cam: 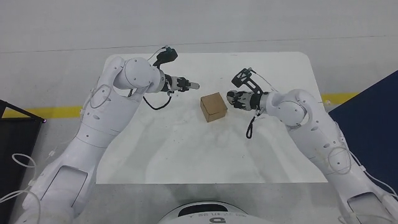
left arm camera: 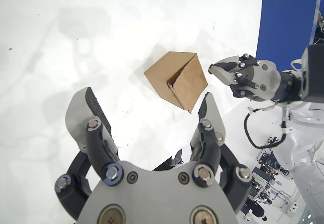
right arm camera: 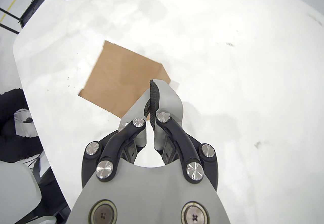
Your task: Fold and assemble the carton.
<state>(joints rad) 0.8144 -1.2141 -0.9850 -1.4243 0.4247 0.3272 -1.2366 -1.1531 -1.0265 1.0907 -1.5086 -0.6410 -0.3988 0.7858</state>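
Note:
A small brown carton (cam: 213, 106) stands as a closed cube in the middle of the white table (cam: 186, 155). In the left wrist view the carton (left arm camera: 174, 78) shows a side flap seam slightly ajar. My left gripper (cam: 193, 85) hangs open a short way off the carton's far-left side, with nothing between its fingers (left arm camera: 88, 101). My right gripper (cam: 231, 96) is shut and empty, its tip just off the carton's right edge. From the left wrist camera the right gripper (left arm camera: 215, 69) shows a thin gap to the box. In its own view, the right gripper (right arm camera: 153, 83) points at the carton (right arm camera: 119, 78).
The table's rounded corners and edges lie well away from the carton. A blue panel (cam: 373, 106) stands off the table's right side, and a black stand (cam: 12, 124) sits on the floor at the left.

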